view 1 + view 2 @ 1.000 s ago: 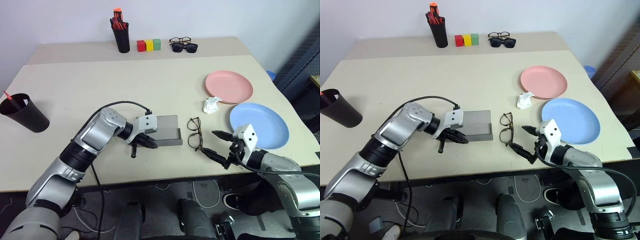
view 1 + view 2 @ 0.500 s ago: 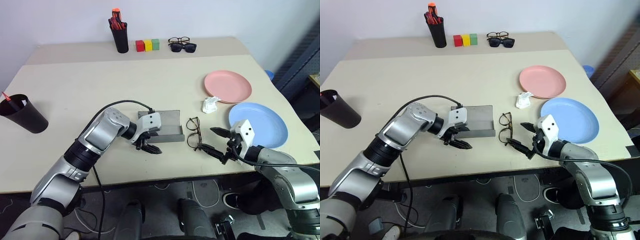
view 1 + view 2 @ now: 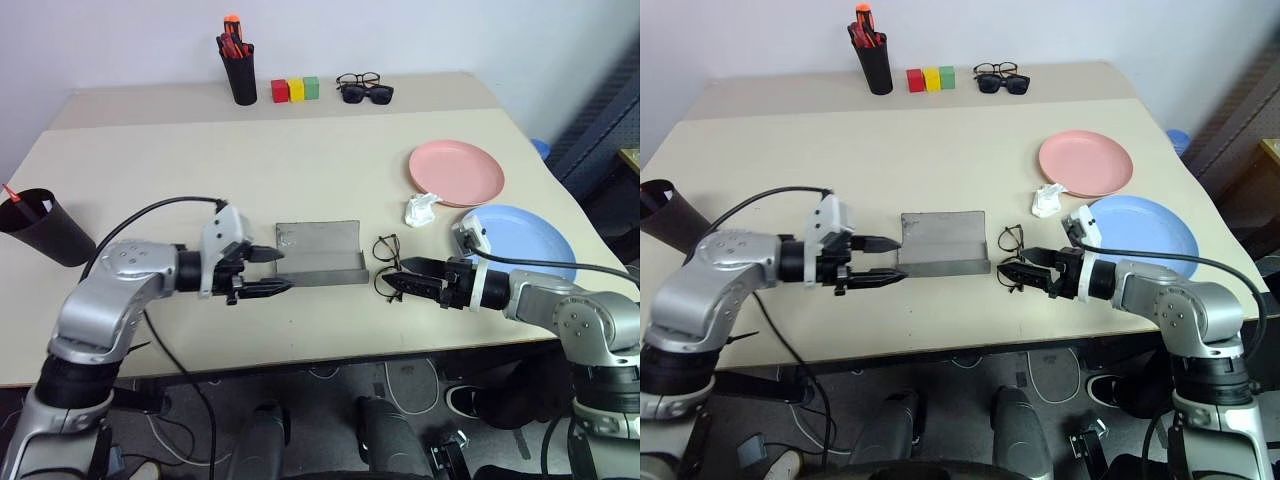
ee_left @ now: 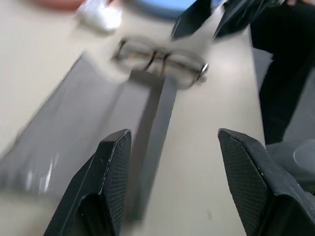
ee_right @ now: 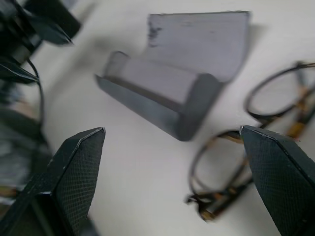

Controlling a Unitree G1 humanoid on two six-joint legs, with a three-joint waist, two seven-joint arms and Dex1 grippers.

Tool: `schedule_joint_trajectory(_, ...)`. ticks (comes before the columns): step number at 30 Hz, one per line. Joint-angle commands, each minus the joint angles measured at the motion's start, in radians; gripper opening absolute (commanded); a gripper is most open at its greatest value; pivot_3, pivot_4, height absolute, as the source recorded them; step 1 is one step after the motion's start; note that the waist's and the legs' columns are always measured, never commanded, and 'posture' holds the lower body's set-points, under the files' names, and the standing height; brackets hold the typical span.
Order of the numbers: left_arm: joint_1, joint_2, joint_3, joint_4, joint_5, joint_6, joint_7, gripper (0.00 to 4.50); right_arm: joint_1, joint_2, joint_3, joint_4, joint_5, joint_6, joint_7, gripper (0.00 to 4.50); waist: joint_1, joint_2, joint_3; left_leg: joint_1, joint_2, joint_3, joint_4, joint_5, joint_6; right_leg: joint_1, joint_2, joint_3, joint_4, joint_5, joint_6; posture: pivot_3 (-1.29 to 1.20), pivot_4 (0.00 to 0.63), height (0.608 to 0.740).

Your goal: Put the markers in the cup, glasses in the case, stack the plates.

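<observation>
grey case open beside the thin spectacles, both grippers bare

the grey felt-like rectangular glasses case (image 3: 318,252) lies with its fold-over lid laid back, and the thin dark-framed spectacles with roundish clear lenses (image 3: 388,266) rest on the beige table (image 3: 150,160) just beside its right end. the right gripper (image 3: 400,275) reaches in low at them, fingers spread wide and holding nothing; the left gripper (image 3: 268,272), fingers apart and empty, sits just off the case's left end. i judge the pickup will go best with a pinch on the frame's bridge or rim, then a flat lay into the trough. count: one case, one pair of these spectacles, two round plastic plates, salmon pink (image 3: 457,172) and light blue (image 3: 530,245), lying side by side unstacked, one wide black tapered cup (image 3: 45,228).
</observation>
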Motion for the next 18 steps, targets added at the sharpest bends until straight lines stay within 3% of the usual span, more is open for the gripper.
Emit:
schedule_joint_trajectory(1, 0.083, 0.002, 0.078, -0.100, -0.058, 0.031, 0.072, 2.84, -0.064, -0.004, 0.031, 0.090, -0.002, 0.015, 0.049, 4.48, 0.000, 0.000, 0.000, 0.000, 0.000, 0.000, 0.000, 0.000, 0.000, 0.000, 0.000, 0.000, 0.000, 0.000, 0.000, 0.00, 0.150, 0.740)
schedule_joint_trajectory(7, 0.210, -0.021, 0.219, -0.257, -0.249, 0.136, 0.160, 2.84, -0.112, -0.030, 0.104, 0.223, -0.094, -0.049, 0.131, 4.48, 0.000, 0.000, 0.000, -0.001, 0.000, 0.000, 0.000, 0.000, 0.000, 0.000, 0.000, 0.000, -0.001, 0.000, 0.000, 0.00, 0.150, 0.740)
schedule_joint_trajectory(18, 0.295, -0.010, 0.214, -0.291, -0.289, 0.109, 0.281, 2.84, -0.116, -0.061, 0.034, 0.185, -0.058, -0.012, 0.165, 4.48, 0.000, 0.000, 0.000, 0.000, 0.000, 0.000, 0.002, 0.000, 0.000, 0.000, 0.000, 0.000, -0.001, -0.002, 0.003, 0.00, 0.150, 0.740)
